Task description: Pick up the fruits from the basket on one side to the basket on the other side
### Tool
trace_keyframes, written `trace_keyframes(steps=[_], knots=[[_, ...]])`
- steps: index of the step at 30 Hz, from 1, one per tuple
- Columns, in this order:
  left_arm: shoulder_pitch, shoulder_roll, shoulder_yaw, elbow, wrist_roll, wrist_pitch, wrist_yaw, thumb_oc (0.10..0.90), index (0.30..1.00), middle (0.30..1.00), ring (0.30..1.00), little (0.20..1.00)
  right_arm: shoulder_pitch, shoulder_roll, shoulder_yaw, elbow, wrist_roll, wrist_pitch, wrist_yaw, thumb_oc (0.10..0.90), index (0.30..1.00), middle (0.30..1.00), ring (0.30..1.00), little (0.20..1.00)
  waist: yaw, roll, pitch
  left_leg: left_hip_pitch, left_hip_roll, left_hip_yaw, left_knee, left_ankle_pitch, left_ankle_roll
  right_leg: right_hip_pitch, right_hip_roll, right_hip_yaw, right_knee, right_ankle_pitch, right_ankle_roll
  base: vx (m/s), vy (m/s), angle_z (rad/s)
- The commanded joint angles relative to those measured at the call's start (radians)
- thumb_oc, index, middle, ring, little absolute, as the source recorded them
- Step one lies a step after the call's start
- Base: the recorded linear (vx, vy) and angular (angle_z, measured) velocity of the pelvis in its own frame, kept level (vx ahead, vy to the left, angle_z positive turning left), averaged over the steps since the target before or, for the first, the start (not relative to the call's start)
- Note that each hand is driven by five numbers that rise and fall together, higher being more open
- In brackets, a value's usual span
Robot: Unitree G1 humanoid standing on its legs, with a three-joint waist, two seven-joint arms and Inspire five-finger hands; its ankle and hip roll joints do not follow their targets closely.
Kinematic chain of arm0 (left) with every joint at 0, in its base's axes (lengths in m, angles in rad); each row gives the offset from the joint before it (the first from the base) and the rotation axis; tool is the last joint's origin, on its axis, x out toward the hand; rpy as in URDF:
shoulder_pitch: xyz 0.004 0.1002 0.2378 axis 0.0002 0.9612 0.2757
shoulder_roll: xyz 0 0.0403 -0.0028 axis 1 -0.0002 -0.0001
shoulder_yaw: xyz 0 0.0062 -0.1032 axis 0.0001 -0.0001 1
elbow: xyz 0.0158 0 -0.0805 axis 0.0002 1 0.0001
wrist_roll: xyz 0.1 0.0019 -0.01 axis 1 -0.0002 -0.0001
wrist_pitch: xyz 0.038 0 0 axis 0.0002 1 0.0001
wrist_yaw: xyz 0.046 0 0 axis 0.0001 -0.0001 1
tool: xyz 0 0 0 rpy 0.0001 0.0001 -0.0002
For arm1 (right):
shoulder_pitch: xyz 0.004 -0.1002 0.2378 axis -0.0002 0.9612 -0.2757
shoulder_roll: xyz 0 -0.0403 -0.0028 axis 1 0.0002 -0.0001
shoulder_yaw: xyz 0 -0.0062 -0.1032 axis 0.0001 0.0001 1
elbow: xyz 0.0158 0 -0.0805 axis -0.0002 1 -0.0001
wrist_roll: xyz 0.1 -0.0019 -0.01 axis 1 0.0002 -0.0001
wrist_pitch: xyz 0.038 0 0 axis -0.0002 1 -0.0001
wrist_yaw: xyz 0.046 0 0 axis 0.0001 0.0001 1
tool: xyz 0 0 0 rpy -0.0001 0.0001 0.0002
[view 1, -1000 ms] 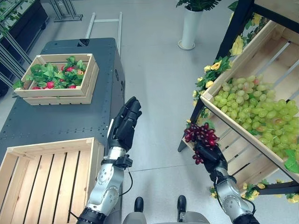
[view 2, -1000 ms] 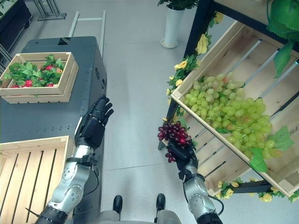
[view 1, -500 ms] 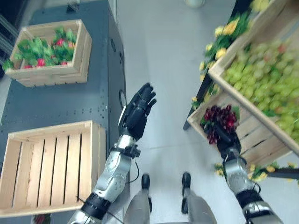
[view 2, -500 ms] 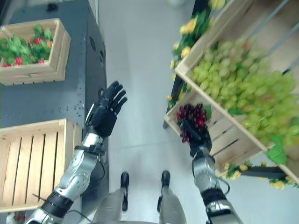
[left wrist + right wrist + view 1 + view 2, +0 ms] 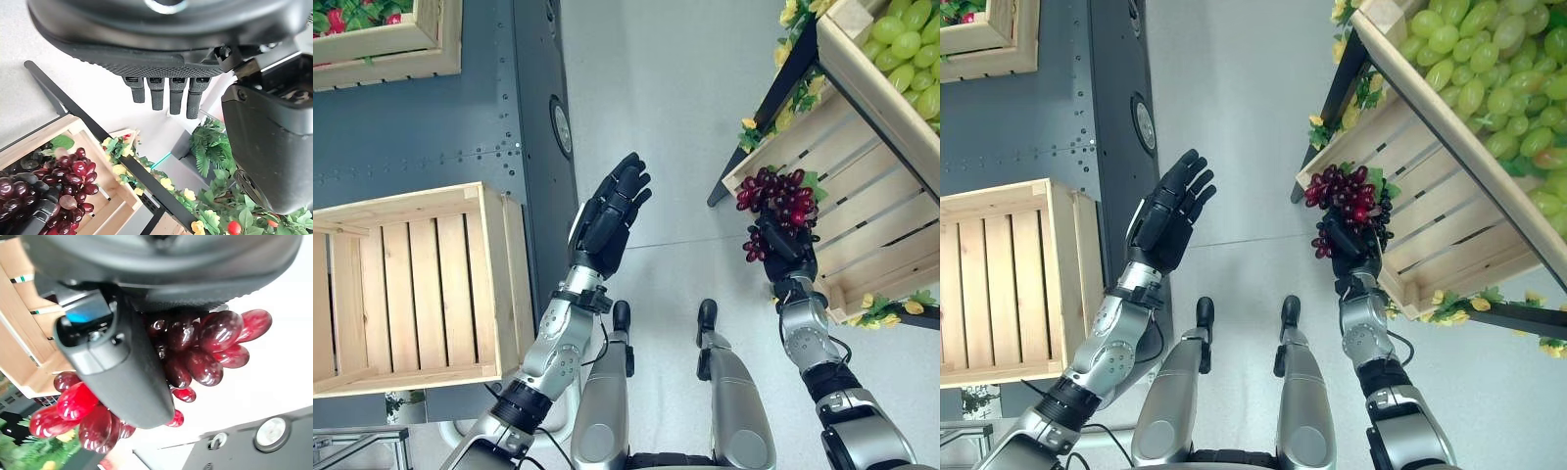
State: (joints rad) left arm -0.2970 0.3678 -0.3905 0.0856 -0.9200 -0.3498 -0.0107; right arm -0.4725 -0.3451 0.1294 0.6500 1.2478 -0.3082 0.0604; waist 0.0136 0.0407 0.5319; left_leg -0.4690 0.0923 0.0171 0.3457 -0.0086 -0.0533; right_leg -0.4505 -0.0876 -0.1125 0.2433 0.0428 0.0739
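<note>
Right hand (image 5: 781,257) clasped round red grapes (image 5: 775,199), held in the air just in front of the lower slatted crate (image 5: 862,230) on the rack. Green grapes (image 5: 1474,69) heaped in the upper crate (image 5: 1449,117). Left hand (image 5: 605,217) raised over the floor, fingers straight and spread, holding nothing. Empty wooden crate (image 5: 499,264) close by, on the dark table (image 5: 440,137).
</note>
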Motion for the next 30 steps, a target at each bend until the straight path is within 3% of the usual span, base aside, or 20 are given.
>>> trace_keyframes(steps=[1, 9, 21, 30], knots=[[-0.087, -0.007, 0.003, -0.117, -0.010, -0.115, -0.074, 0.800, 0.900, 0.900, 0.900, 0.900, -0.119, -0.084, -0.056, -0.089, 0.085, -0.142, 0.076, 0.400, 0.300, 0.300, 0.300, 0.300, -0.018, -0.004, -0.012, -0.073, -0.059, 0.065, 0.062, -0.007, 0.019, 0.046, 0.061, -0.057, 0.061, -0.087, -0.067, 0.03, -0.036, -0.01], [-0.073, 0.016, -0.005, -0.131, -0.028, -0.097, -0.081, 0.800, 0.900, 0.900, 0.900, 0.900, -0.156, -0.115, -0.159, -0.010, 0.272, -0.200, 0.004, 0.400, 0.300, 0.300, 0.300, 0.300, -0.013, 0.007, -0.012, -0.069, -0.047, 0.072, 0.081, -0.012, 0.018, 0.061, 0.064, -0.062, 0.064, -0.098, -0.077, 0.05, -0.027, 0.00], [-0.061, 0.043, -0.036, -0.137, -0.043, -0.085, -0.078, 0.800, 0.900, 0.900, 0.900, 0.900, -0.176, -0.204, -0.222, 0.033, 0.267, -0.272, -0.131, 0.400, 0.300, 0.300, 0.300, 0.300, -0.010, 0.009, -0.012, -0.067, -0.045, 0.078, 0.089, -0.022, 0.022, 0.069, 0.062, -0.073, 0.064, -0.100, -0.084, 0.04, -0.017, -0.02], [-0.055, 0.057, -0.042, -0.129, -0.059, -0.080, -0.094, 0.800, 0.900, 0.900, 0.900, 0.900, -0.168, -0.259, -0.263, 0.052, 0.171, -0.288, -0.231, 0.400, 0.300, 0.300, 0.300, 0.300, -0.008, 0.011, -0.012, -0.093, -0.048, 0.079, 0.105, -0.021, 0.024, 0.043, 0.060, -0.082, 0.081, -0.103, -0.084, 0.02, -0.024, 0.00]])
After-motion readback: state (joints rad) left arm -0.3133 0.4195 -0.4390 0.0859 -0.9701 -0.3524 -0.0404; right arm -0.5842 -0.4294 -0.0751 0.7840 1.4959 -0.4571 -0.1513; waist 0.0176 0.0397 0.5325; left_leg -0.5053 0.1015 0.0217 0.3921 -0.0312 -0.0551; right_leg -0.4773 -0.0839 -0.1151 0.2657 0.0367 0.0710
